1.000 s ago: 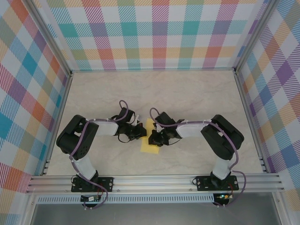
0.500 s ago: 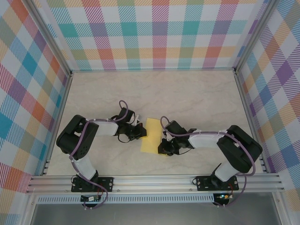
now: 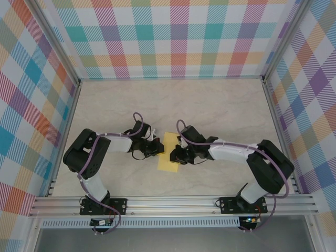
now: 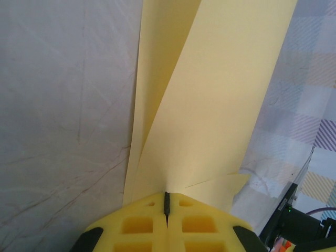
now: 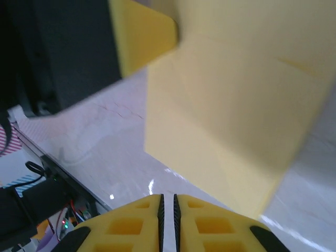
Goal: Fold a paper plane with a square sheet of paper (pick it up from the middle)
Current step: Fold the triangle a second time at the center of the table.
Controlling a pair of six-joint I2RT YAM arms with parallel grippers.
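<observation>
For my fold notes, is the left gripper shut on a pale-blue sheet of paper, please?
Not quite: the sheet of paper is pale yellow, not pale blue, as the left wrist view shows. The left gripper is indeed shut on it.

My sheet of paper (image 4: 210, 105) is thin, matt and pale yellow, smooth apart from faint creases. The table top (image 5: 105, 136) looks like polished stone, glossy with glints of light. The fingers (image 4: 139, 226) of my left gripper (image 4: 167, 197) and right gripper (image 5: 167, 198) are matt yellow plastic with moulded pockets. The frame rails (image 3: 173, 202) are brushed metal
</observation>
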